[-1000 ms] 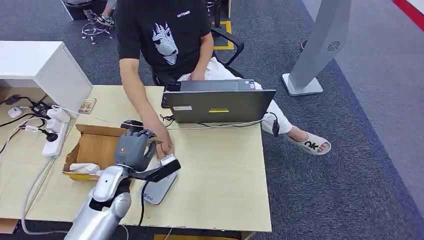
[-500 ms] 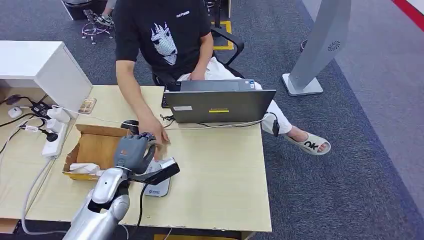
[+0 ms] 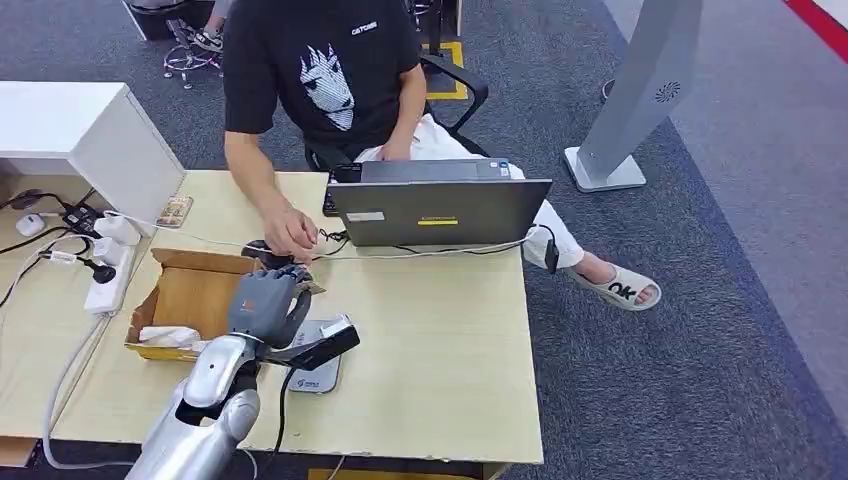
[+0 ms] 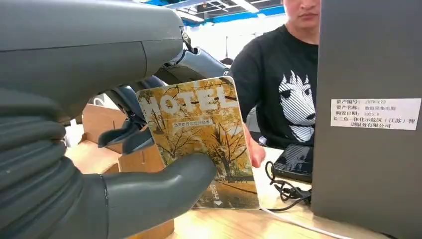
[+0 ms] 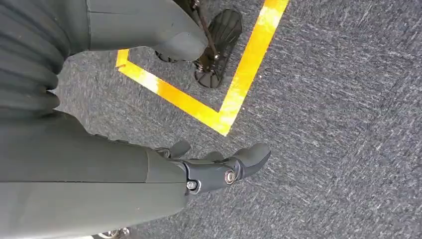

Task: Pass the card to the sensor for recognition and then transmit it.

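The left robot hand [image 3: 265, 300] pinches a hotel key card [image 4: 201, 137] between its thick grey thumb and darker fingers [image 4: 127, 134]; the card stands nearly upright, its printed face (yellow autumn trees under the word "HOTEL") turned toward the wrist camera. In the head view this robot hand hovers over the table [image 3: 440, 340], above the far end of the grey card reader [image 3: 318, 360], which lies flat near the table's front edge. Whether the card touches the reader cannot be told.

Just to the left of the robot hand sits an open cardboard box [image 3: 190, 295] with some white material in its near corner. Beyond the robot hand, toward the table's back edge, a person's hand [image 3: 290, 232] rests near a dark computer mouse [image 3: 262, 247], apart from the robot hand. The person, in a black T-shirt [image 3: 325, 70], sits behind an open grey laptop [image 3: 440, 212] standing at the back edge, with cables trailing along its base. A white power strip [image 3: 108, 272] lies on the tabletop, left of the cardboard box.

The right robot hand [image 5: 219, 167] hangs over grey carpet [image 5: 338, 124] marked with yellow tape [image 5: 234, 94], its fingers loosely apart and holding nothing.
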{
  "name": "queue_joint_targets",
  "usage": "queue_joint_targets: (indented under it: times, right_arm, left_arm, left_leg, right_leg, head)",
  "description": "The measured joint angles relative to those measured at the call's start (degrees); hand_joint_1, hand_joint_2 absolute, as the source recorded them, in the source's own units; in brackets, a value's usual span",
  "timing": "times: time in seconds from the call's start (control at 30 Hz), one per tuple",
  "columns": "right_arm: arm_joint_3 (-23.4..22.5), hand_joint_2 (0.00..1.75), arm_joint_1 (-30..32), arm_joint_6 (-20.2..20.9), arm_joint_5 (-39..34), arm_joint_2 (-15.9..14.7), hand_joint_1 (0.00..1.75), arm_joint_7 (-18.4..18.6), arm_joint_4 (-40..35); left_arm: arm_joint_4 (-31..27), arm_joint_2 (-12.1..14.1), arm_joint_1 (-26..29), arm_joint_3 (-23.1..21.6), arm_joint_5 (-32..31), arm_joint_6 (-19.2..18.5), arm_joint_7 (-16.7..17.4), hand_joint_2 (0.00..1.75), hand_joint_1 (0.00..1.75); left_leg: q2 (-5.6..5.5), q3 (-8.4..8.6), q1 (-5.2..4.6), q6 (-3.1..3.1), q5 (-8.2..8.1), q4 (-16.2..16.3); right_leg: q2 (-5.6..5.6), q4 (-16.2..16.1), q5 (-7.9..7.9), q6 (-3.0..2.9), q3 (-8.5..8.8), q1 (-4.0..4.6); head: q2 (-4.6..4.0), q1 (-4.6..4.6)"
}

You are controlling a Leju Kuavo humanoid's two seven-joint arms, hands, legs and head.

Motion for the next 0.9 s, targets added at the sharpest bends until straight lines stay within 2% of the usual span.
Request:
queue_joint_targets:
  times: [0.5, 0.57, 0.6, 0.73, 0.9]
  right_arm:
    - [0.0, 1.75, 0.0, 0.0, 0.0, 0.1, 0.0, 0.0, 0.0]
    - [0.0, 1.75, 0.0, 0.0, 0.7, 0.1, 0.0, 0.1, 0.0]
    - [0.0, 1.75, 0.0, 0.1, 0.9, 0.1, 0.0, 0.3, 0.0]
    - [0.0, 1.75, 0.0, 0.2, 1.4, 0.1, 0.0, 1.0, 0.0]
    - [0.0, 1.75, 0.0, 0.2, 1.5, 0.1, 0.0, 1.0, -0.1]
  left_arm:
    - [0.0, 0.1, 0.0, 0.0, 0.0, -0.1, 0.2, 1.75, 1.75]
    - [0.2, 0.4, 0.1, 0.0, -1.7, -2.8, 4.5, 1.75, 1.75]
    - [0.5, 0.7, 0.3, 0.0, -1.4, -2.5, 5.7, 1.75, 1.75]
    - [5.5, 2.5, 0.5, 1.8, 0.0, 1.0, 3.3, 1.75, 1.75]
    - [7.8, 2.9, 0.5, 3.1, -0.4, 0.7, 3.0, 1.75, 1.75]
  left_leg:
    - [0.0, -0.01, 0.0, 0.0, 0.0, 0.0]
    - [0.0, -0.02, 0.0, 0.0, 0.0, 0.0]
    - [0.01, -0.02, 0.0, 0.0, 0.0, 0.0]
    - [0.04, 0.01, 0.02, -0.01, 0.0, 0.0]
    - [-0.06, -0.02, 0.03, 0.0, 0.01, 0.0]
  right_leg:
    - [0.0, 0.0, 0.0, 0.0, 0.0, 0.0]
    - [0.0, 0.0, 0.0, 0.0, 0.02, 0.0]
    - [0.01, 0.0, 0.0, 0.0, 0.01, 0.0]
    - [0.04, 0.0, -0.01, 0.0, -0.03, 0.02]
    - [-0.06, 0.0, -0.03, -0.02, 0.01, 0.03]
  head:
    - [0.0, 0.0]
    - [0.0, 0.0]
    - [0.0, 0.0]
    - [0.0, 0.0]
    - [0.0, 0.0]
